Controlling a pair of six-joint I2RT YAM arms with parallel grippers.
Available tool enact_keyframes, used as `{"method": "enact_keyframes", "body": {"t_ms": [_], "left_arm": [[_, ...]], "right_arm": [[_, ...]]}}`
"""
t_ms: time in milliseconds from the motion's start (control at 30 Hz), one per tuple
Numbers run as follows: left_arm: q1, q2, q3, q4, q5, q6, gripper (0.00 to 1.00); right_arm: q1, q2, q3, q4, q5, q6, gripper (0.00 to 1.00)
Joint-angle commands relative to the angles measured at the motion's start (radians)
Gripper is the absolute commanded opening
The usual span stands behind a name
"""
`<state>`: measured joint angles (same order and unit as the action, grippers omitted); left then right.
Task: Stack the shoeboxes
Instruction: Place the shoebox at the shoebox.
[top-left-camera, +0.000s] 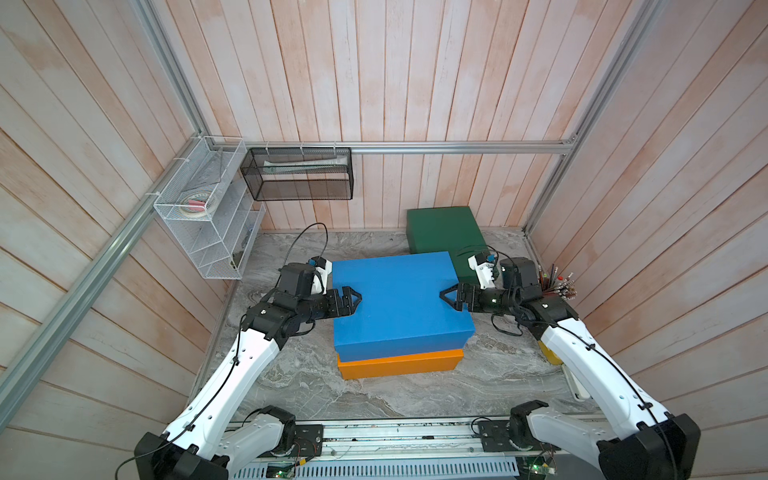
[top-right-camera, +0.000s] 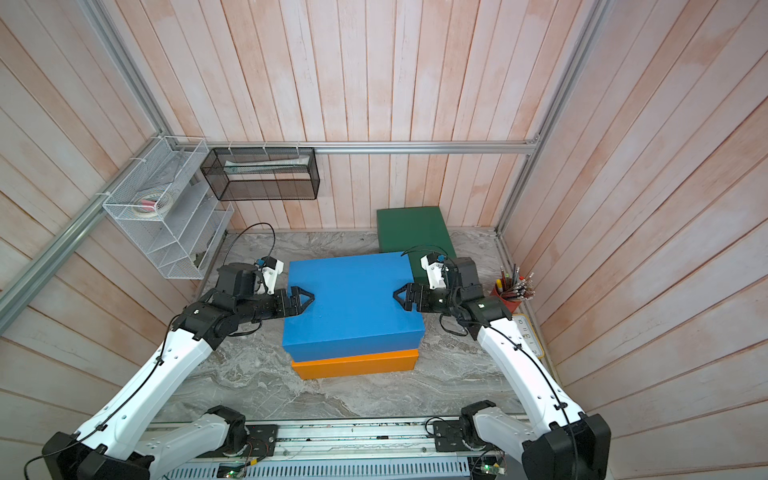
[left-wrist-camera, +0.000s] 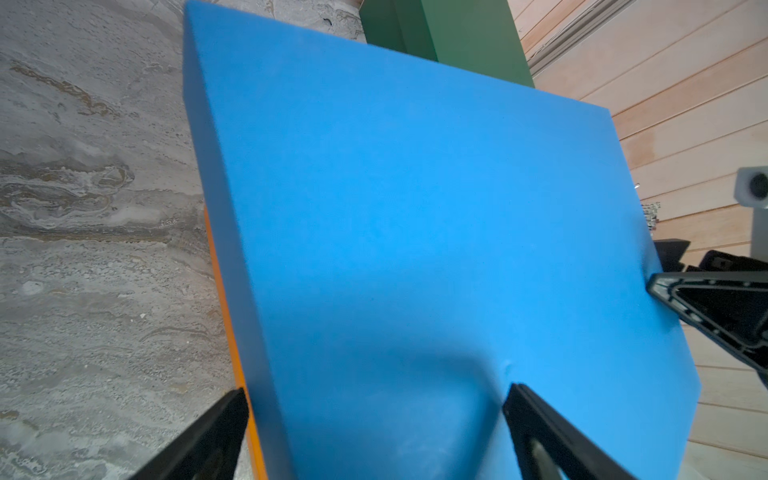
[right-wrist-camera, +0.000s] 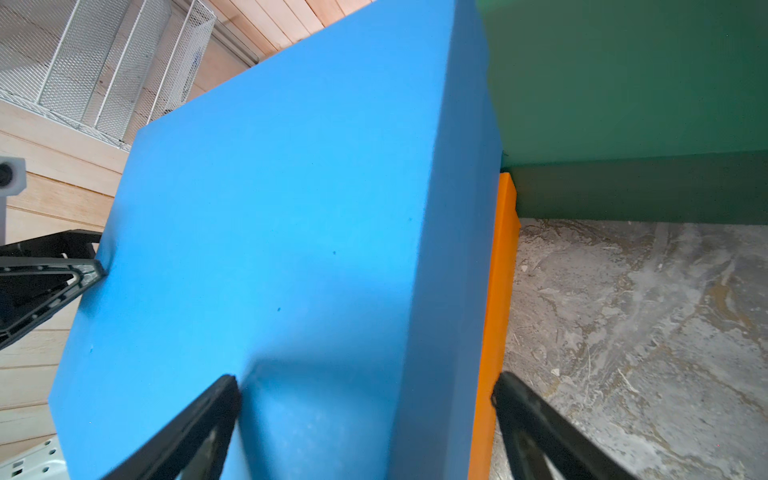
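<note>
Left pincer (top-left-camera: 352, 298) and right pincer (top-left-camera: 448, 296), both spread wide, sit at opposite ends of the blue shoebox (top-left-camera: 399, 307) at frame centre, one finger of each over its lid. The blue shoebox rests on the orange shoebox (top-left-camera: 401, 366). The dark green shoebox (top-left-camera: 442, 230) lies on the table (top-left-camera: 299, 382), just above and to the right.

Upper box (top-left-camera: 399, 303) rests on lower box (top-left-camera: 401, 365) at table (top-left-camera: 374, 395) centre; third box (top-left-camera: 444, 228) behind, right — by the back wall (top-left-camera: 415, 83). Left tool (top-left-camera: 354, 300) and right tool (top-left-camera: 445, 296) flank the upper box's ends.
</note>
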<state>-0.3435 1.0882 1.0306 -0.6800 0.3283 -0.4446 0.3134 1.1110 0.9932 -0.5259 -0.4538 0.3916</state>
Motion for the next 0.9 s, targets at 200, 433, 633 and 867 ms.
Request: {"method": "enact_keyframes", "body": {"t_ms": [200, 433, 633, 867], "left_arm": [[0.064, -0.009, -0.025, -0.048, 0.011, 0.051, 1.00], [0.071, 0.022, -0.032, -0.081, -0.001, 0.089, 0.99], [0.074, 0.010, 0.002, -0.101, -0.012, 0.106, 0.99], [0.075, 0.022, 0.106, -0.107, 0.017, 0.114, 1.00]], "right_arm": [[-0.013, -0.018, 0.032, -0.079, 0.096, -0.019, 0.98], [-0.017, -0.040, 0.058, -0.088, 0.115, -0.032, 0.98], [-0.052, -0.084, 0.056, -0.088, 0.178, -0.024, 0.97], [-0.058, -0.122, 0.053, -0.020, 0.164, 0.034, 0.82]]}}
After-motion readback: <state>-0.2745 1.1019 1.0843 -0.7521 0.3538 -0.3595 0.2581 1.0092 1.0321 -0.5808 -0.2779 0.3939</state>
